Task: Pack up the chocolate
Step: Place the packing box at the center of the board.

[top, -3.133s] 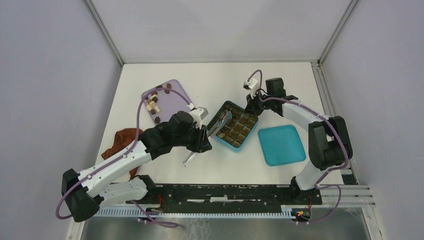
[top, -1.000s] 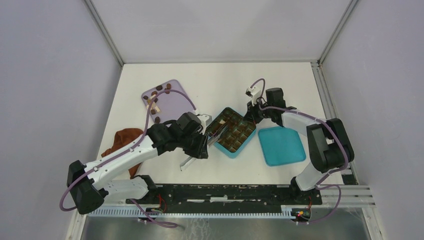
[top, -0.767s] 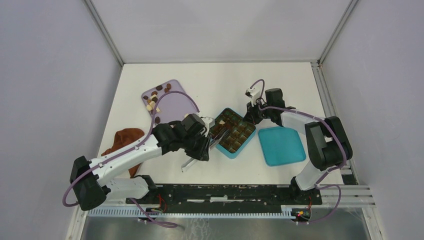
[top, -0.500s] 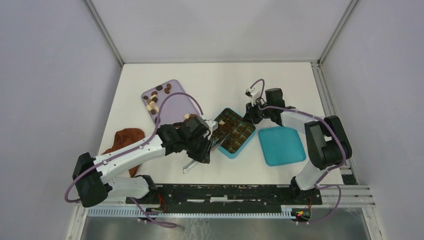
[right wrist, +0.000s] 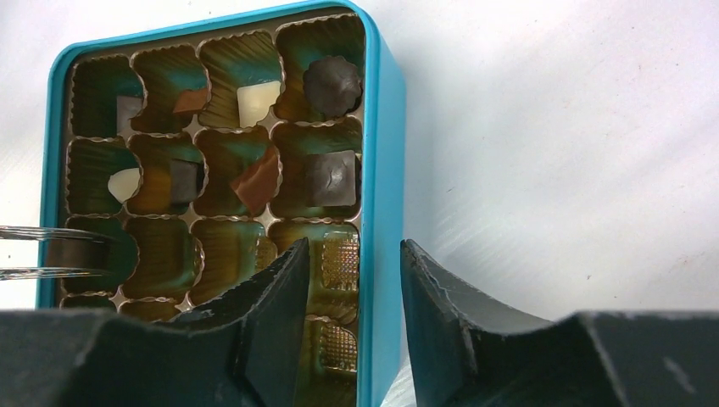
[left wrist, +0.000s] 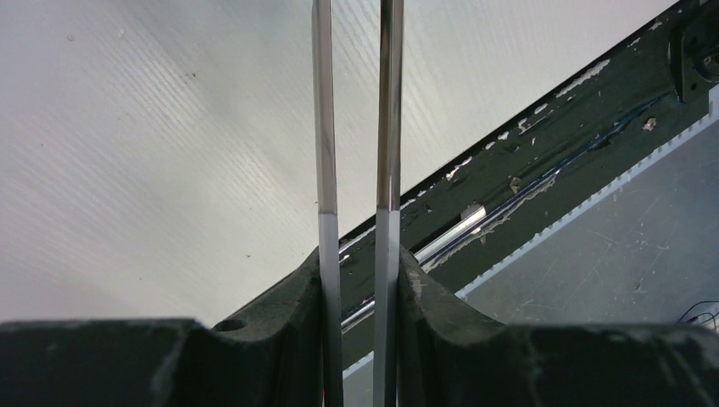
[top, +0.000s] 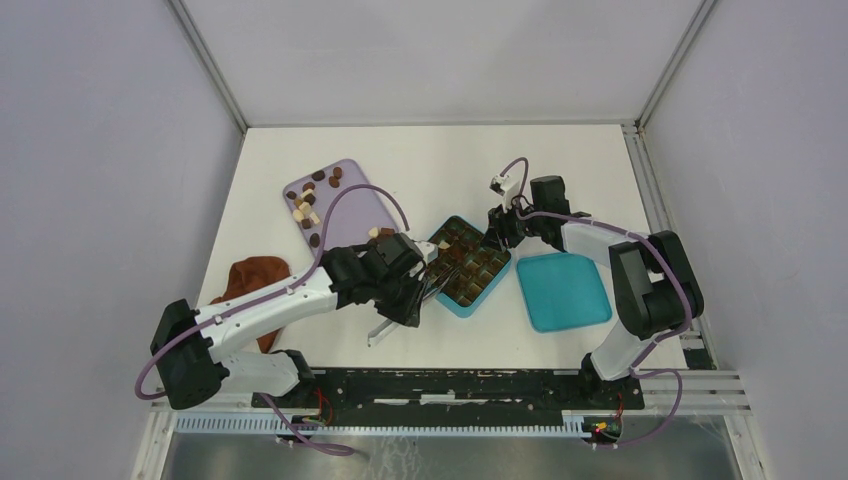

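Blocky chocolate in fluted cells

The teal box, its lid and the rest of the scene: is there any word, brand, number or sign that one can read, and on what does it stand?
No text can be read in any view.
teal box: plain rim and cells, no print.
teal lid: plain.
lilac tray: plain.
tongs: bare metal, no stamp seen.
chocolate pieces: no mark legible.
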Action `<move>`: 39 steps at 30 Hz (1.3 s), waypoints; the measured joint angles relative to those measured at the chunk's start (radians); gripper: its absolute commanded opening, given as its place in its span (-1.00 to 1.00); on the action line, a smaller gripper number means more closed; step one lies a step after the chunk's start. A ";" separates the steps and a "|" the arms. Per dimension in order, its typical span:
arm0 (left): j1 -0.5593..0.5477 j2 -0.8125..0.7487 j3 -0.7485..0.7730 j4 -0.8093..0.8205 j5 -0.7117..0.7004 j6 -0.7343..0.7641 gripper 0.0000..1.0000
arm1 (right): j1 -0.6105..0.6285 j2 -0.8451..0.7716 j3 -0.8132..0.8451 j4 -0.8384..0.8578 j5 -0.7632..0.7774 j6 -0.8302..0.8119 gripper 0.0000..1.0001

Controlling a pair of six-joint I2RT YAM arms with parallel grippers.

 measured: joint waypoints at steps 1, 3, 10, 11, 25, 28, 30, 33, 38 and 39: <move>0.000 0.000 0.002 -0.003 -0.001 0.000 -0.43 | 0.000 0.000 0.000 0.000 -0.001 0.000 0.00; -0.002 0.000 0.006 -0.008 -0.004 0.000 -0.37 | -0.001 0.000 0.000 0.000 -0.002 0.000 0.03; -0.005 0.000 0.013 -0.014 -0.005 0.000 -0.25 | -0.008 0.000 0.003 0.000 -0.008 -0.001 0.12; -0.007 0.000 0.013 -0.014 -0.005 0.000 -0.24 | -0.009 0.000 0.003 0.000 -0.009 -0.001 0.13; -0.014 -0.003 0.042 -0.026 -0.034 -0.001 -0.31 | -0.027 -0.016 0.006 -0.004 -0.026 -0.006 0.26; -0.013 -0.019 0.071 -0.027 -0.072 -0.001 -0.30 | -0.043 -0.047 0.006 -0.011 -0.035 -0.016 0.32; 0.000 -0.036 0.088 -0.026 -0.086 -0.001 -0.30 | -0.057 -0.068 0.008 -0.016 -0.049 -0.027 0.34; 0.082 -0.065 0.098 -0.015 -0.070 0.000 -0.30 | -0.075 -0.098 0.018 -0.034 -0.064 -0.051 0.36; 0.391 -0.110 0.097 0.002 -0.001 0.046 -0.26 | -0.088 -0.161 0.035 -0.093 -0.087 -0.114 0.39; 0.441 -0.113 0.097 0.003 0.001 0.061 -0.26 | -0.089 -0.178 0.040 -0.109 -0.094 -0.129 0.38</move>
